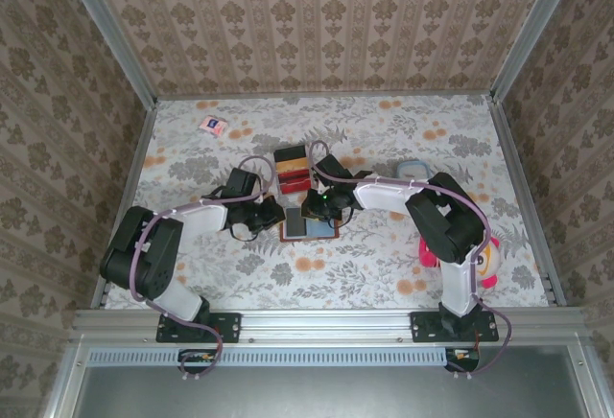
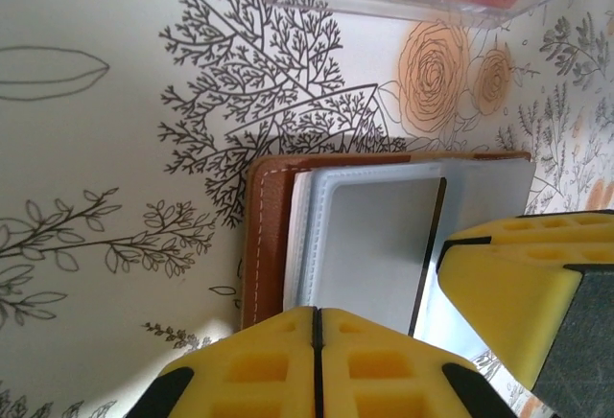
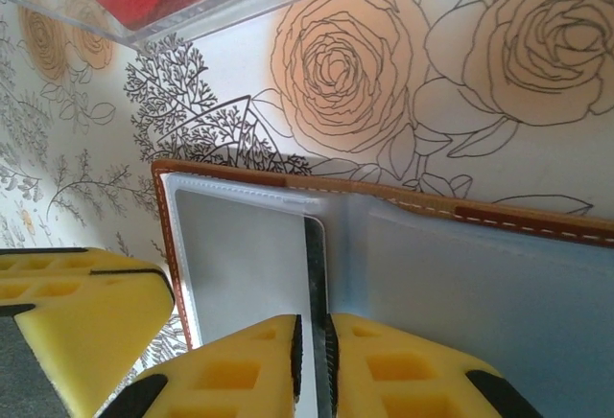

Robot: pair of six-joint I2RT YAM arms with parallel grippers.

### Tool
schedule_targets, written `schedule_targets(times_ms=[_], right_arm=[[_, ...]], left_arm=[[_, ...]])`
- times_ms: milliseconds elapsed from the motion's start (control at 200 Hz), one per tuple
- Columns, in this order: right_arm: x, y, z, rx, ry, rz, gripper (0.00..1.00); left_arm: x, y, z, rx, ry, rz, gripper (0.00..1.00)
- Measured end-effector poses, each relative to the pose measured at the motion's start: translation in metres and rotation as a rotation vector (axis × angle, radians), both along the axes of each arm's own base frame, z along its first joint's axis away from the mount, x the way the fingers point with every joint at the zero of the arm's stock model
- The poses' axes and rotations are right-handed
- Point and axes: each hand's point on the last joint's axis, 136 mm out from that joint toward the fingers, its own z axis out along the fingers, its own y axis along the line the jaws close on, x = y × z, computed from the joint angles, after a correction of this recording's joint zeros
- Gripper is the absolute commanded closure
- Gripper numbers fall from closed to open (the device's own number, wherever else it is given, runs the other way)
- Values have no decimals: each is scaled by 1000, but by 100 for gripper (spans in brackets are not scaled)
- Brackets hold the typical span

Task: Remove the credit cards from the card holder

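Yellow fingers of the left pincer [image 2: 315, 365] are pressed together with only a thin seam between them, over the left edge of the card holder [image 2: 268, 245]. Whether they pinch its clear sleeve I cannot tell. The right pincer [image 3: 314, 365] stands narrow too, its two yellow fingers on either side of the thin dark edge of a credit card [image 3: 314, 269], which shows edge-on between them near the holder's fold. In the left wrist view the same card is a dark line with a grey face beside it. One finger of the right pincer sits just to its right there, over the holder's other half.

The card holder lies open and flat on the worktop [image 1: 384, 274], with brown stitched leather outside and grey-blue under clear pockets inside. From above it sits near the middle of the worktop, between the two pincers, which meet over it from left and right. Just beyond it stands a red-and-orange tray [image 1: 292, 170] with a clear rim. A pink-and-white packet [image 1: 213, 126] lies well apart, near the far left corner. A grey-blue object [image 1: 413, 168] lies to the right of the tray, beyond the right arm, and something pink and yellow [image 1: 487, 257] shows behind that arm at the right side. The worktop's cover is printed with line-drawn leaves and orange roses.
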Motion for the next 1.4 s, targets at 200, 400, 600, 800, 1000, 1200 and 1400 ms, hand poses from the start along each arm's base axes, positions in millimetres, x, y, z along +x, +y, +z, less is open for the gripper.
schedule_targets(times_ms=[200,400,600,800,1000,1200,1400], right_arm=[[2,2,-1,11,-5,1,81],[2,1,-3,8,0,-1,81],[1,0,-4,2,1,-4,81],[2,-1,-4,-4,-3,-9,82],[2,0,-5,-1,-1,-7,82],[2,2,-6,19,11,0,84],[3,1,-7,28,16,-10,90]], left_arm=[[0,-2,-1,0,-1,1,94],[-5,-11,-5,5,-2,-27,94],[-3,-9,-7,11,-8,-19,95],[-3,-9,-8,3,-16,-13,95],[-2,-10,-8,-6,-21,-5,95],[-3,-10,-8,-9,-21,-7,94],[-3,-10,-8,-10,-22,-7,93]])
